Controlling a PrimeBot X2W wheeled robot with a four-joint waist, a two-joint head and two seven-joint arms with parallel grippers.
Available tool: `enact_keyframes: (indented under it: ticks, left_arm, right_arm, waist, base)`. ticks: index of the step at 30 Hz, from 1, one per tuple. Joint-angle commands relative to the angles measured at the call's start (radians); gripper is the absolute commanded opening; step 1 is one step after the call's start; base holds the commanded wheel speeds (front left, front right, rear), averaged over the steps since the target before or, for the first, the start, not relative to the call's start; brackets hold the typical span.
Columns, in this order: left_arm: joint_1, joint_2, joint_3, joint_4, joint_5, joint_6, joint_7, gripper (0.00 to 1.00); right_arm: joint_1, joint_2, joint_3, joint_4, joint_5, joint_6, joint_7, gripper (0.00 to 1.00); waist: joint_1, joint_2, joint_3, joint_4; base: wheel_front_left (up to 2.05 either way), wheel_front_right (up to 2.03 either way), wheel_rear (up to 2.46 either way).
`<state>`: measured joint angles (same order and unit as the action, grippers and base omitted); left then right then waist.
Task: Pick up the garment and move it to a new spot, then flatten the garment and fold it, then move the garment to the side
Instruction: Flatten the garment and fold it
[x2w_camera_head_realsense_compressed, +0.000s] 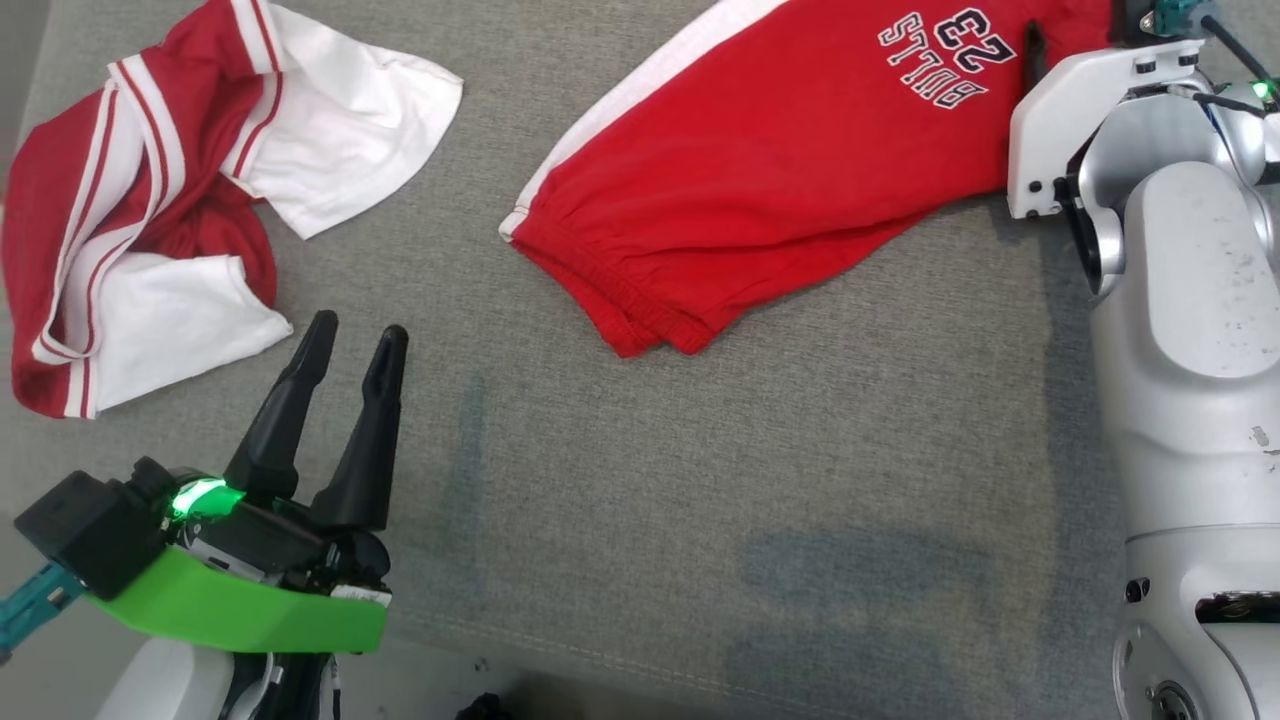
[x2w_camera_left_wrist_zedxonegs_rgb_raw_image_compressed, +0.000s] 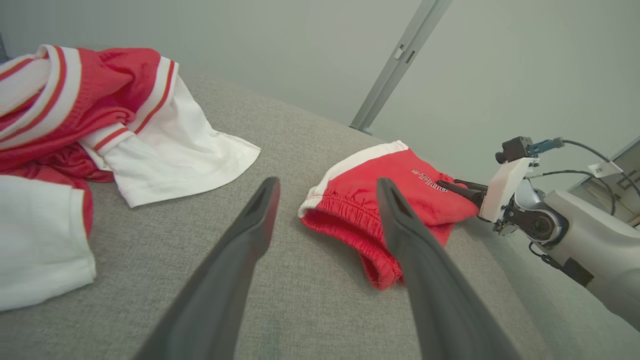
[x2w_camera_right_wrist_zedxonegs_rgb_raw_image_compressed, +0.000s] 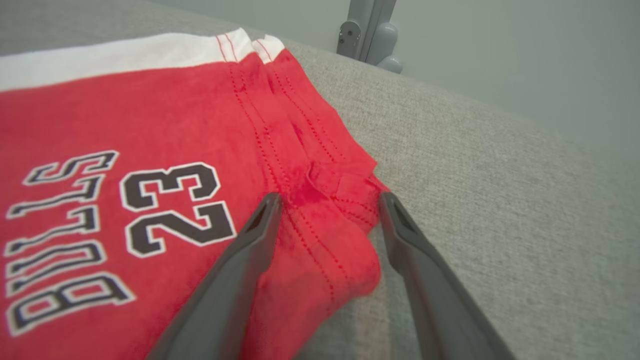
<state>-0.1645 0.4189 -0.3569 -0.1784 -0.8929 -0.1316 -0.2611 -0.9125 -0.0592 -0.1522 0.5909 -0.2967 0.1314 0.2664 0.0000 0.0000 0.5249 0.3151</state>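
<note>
Grey fabric surface (x2w_camera_head_realsense_compressed: 800, 500), pale wall (x2w_camera_left_wrist_zedxonegs_rgb_raw_image_compressed: 300, 40) behind; folded red shorts (x2w_camera_head_realsense_compressed: 760, 170), white-striped, lie flat; left gripper (x2w_camera_head_realsense_compressed: 358, 328) and right gripper (x2w_camera_right_wrist_zedxonegs_rgb_raw_image_compressed: 330, 200) spread wide.

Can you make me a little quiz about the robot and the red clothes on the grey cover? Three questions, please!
1. True or false: the left gripper is open and holds nothing.
2. Pick one. The right gripper is open, with its fingers either side of: A) a cup, B) a corner of the red shorts, C) a shoe.
3. Fill in the blank: the number printed on the shorts is ___.

Key: 1 true; 2 B; 3 23.
</note>
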Motion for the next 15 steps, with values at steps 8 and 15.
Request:
enact_keyframes:
  ticks: [8, 15]
  left_arm:
    - [-0.004, -0.020, -0.032, -0.019, 0.064, 0.001, -0.003, 1.00]
    - [-0.007, -0.023, -0.041, -0.019, 0.066, 0.001, -0.003, 1.00]
  right_arm:
    - [-0.025, -0.017, -0.086, -0.050, -0.081, -0.002, 0.167, 1.00]
    - [-0.024, -0.008, -0.170, -0.106, -0.120, -0.002, 0.279, 1.00]
  waist:
    - [0.0000, 0.0000, -0.011, 0.072]
    - [0.0000, 0.0000, -0.014, 0.093]
  base:
    - [0.00, 0.00, 0.00]
    - [0.00, 0.00, 0.00]
